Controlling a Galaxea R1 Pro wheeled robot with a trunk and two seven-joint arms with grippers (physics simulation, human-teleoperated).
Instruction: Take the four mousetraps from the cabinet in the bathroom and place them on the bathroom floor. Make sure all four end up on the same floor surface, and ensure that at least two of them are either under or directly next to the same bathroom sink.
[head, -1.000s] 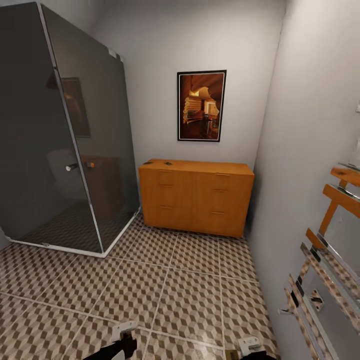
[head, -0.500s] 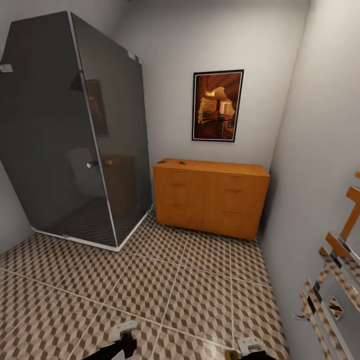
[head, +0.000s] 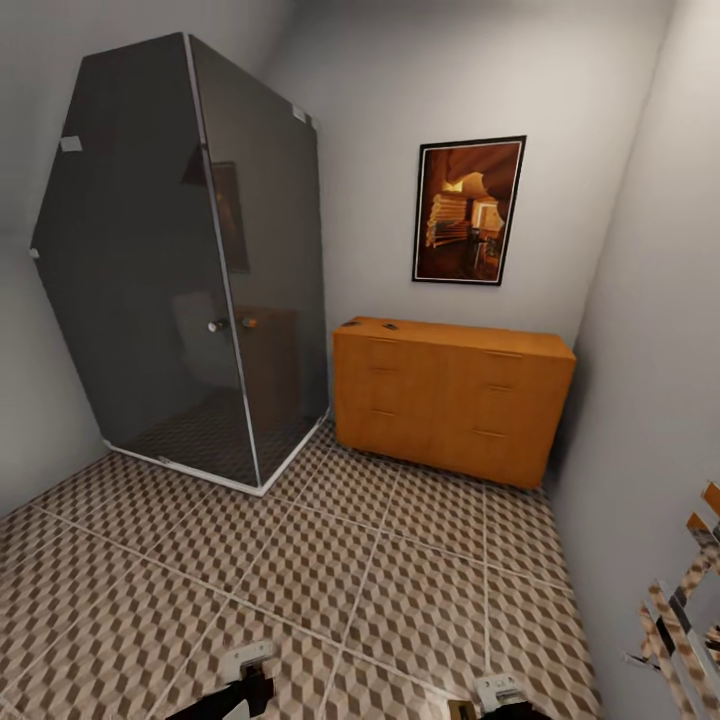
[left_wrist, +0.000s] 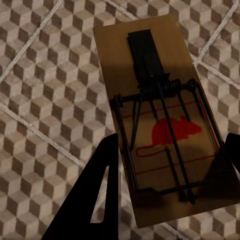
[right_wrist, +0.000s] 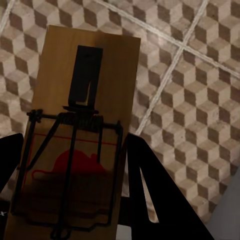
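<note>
In the left wrist view, my left gripper (left_wrist: 167, 165) is shut on a tan wooden mousetrap (left_wrist: 155, 75) with a red mouse print, held above the cube-patterned bathroom floor (left_wrist: 45, 80). The right wrist view shows my right gripper (right_wrist: 75, 175) shut on a second mousetrap (right_wrist: 107, 75) over the same tiles. In the head view, the orange-brown cabinet (head: 450, 410) stands against the far wall. Two tiny dark pieces (head: 352, 325) (head: 390, 326) lie on its top at the left end. The ends of both arms show at the bottom edge of the head view.
A dark glass shower enclosure (head: 190, 270) fills the left corner beside the cabinet. A framed picture (head: 468, 212) hangs above the cabinet. A grey wall runs along the right, with a mirrored rack (head: 685, 610) low on it. Open tiled floor (head: 380, 580) lies between me and the cabinet.
The whole head view has swung left, so shower, cabinet and picture sit further right in the picture and the rack has slid toward the edge. Both arm ends stay put.
</note>
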